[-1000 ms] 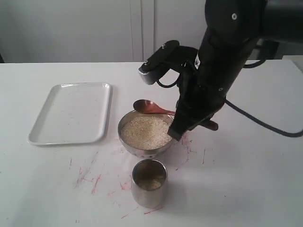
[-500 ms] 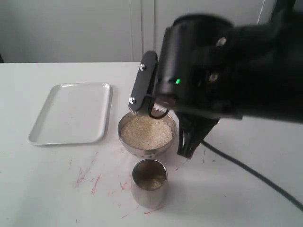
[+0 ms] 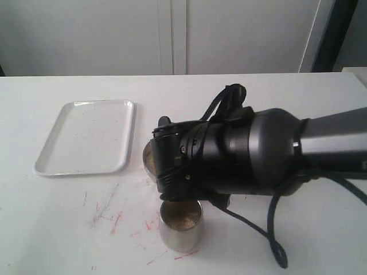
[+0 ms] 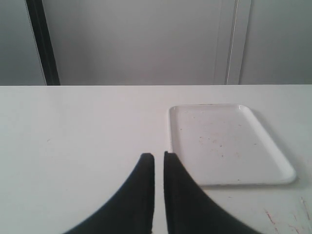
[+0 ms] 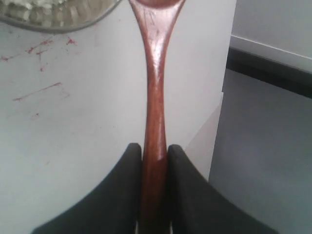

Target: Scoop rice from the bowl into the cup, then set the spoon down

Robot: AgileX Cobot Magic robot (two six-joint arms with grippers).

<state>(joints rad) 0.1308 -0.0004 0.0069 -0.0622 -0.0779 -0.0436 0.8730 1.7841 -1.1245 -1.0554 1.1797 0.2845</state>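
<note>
In the right wrist view my right gripper (image 5: pixel 155 151) is shut on the handle of the reddish-brown wooden spoon (image 5: pixel 155 97). The spoon's head runs out of frame beside the steel bowl (image 5: pixel 73 23), which holds rice (image 5: pixel 29 9). In the exterior view the right arm (image 3: pixel 241 160) hides the spoon and nearly all of the bowl; only a sliver of the bowl's rim (image 3: pixel 147 157) shows. The steel cup (image 3: pixel 180 226) stands in front of the bowl with some rice (image 3: pixel 182 216) in it. My left gripper (image 4: pixel 159 156) is slightly open and empty, low over the table.
A flat white tray (image 3: pixel 86 134) lies left of the bowl and shows in the left wrist view as the tray (image 4: pixel 229 141) beside the fingers. Red scribble marks (image 3: pixel 109 215) cover the table near the cup. The table's edge (image 5: pixel 219 97) runs close to the spoon's handle.
The right arm has swung down across the exterior view. It now covers the bowl and the spoon, which showed behind the bowl a second ago. Cup and tray have not moved.
</note>
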